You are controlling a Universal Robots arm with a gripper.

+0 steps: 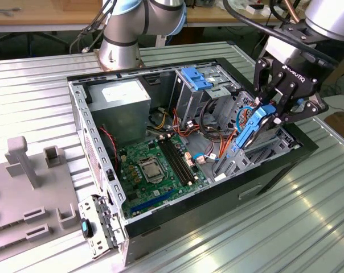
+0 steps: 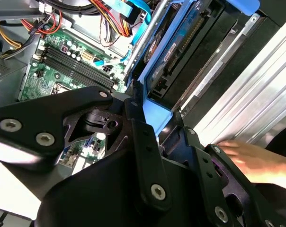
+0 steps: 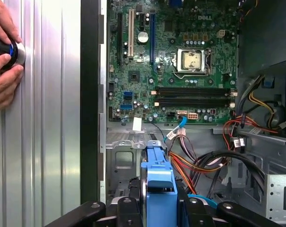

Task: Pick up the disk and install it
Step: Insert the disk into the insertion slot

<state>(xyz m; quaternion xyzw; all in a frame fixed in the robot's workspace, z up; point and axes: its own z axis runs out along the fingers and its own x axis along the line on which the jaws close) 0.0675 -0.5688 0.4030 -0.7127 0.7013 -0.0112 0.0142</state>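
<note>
A ribbed metal table (image 1: 308,227) carries an open black computer case (image 1: 257,185) lying on its side, and the base of the robot arm (image 1: 122,42) stands just behind the case. A grey fixture plate (image 1: 29,187) with upright posts lies on the table at the exterior view's left, apart from the case. Inside the case, a grey power supply (image 1: 123,105) sits at the back corner near the arm's base, with the green motherboard (image 1: 155,170) flat in front of it. A grey metal drive cage (image 1: 234,165) fills the corner at the exterior view's right. Above that cage hangs the gripper (image 1: 269,114), its black fingers pressed onto the blue side rails of the disk (image 1: 249,131). The disk is held on edge and tilted, with its lower end at the cage's opening; whether it touches the cage cannot be told. In the second wrist view the disk's dark underside (image 2: 181,42) points towards the bay. A bare blue bracket (image 1: 196,78) sits in a bay further back. In the first wrist view a person's hand (image 3: 3,61) rests on the table outside the case, its fingers wrapped round a round black-and-silver knob (image 3: 8,52). The processor socket (image 3: 190,60) lies beside the black memory slots (image 3: 192,94), and red, orange and black cables (image 3: 204,163) run beside the cage.
</note>
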